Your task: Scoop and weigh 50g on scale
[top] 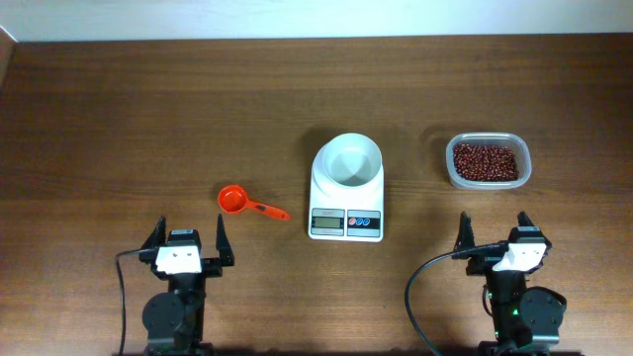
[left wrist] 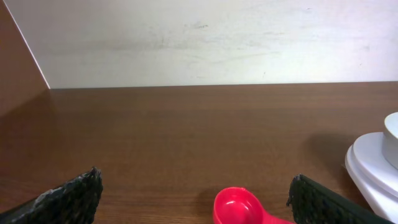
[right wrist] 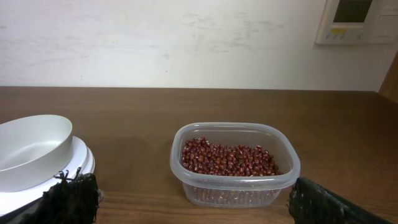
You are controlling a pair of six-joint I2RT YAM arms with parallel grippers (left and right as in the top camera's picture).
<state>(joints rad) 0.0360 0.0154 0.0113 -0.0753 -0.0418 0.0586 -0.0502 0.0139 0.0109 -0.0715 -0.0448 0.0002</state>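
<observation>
The white scale (top: 346, 212) sits mid-table with a round white bowl (top: 348, 160) on it; its edge (left wrist: 370, 165) and the bowl (right wrist: 31, 149) show in the wrist views. Reddish-brown beans (top: 485, 160) (right wrist: 227, 158) fill a clear plastic container (top: 488, 178) (right wrist: 235, 186) at the right. An orange-red scoop (top: 235, 200) (left wrist: 239, 206) lies left of the scale. My left gripper (top: 188, 239) (left wrist: 196, 199) stands open near the front edge, just in front of the scoop. My right gripper (top: 497, 229) (right wrist: 193, 196) is open too, facing the container, holding nothing.
A pale wall runs along the far edge of the wooden table (top: 148, 119). A wooden side panel (left wrist: 15, 68) rises at the table's left. Black cables (top: 124, 297) trail from both grippers at the front.
</observation>
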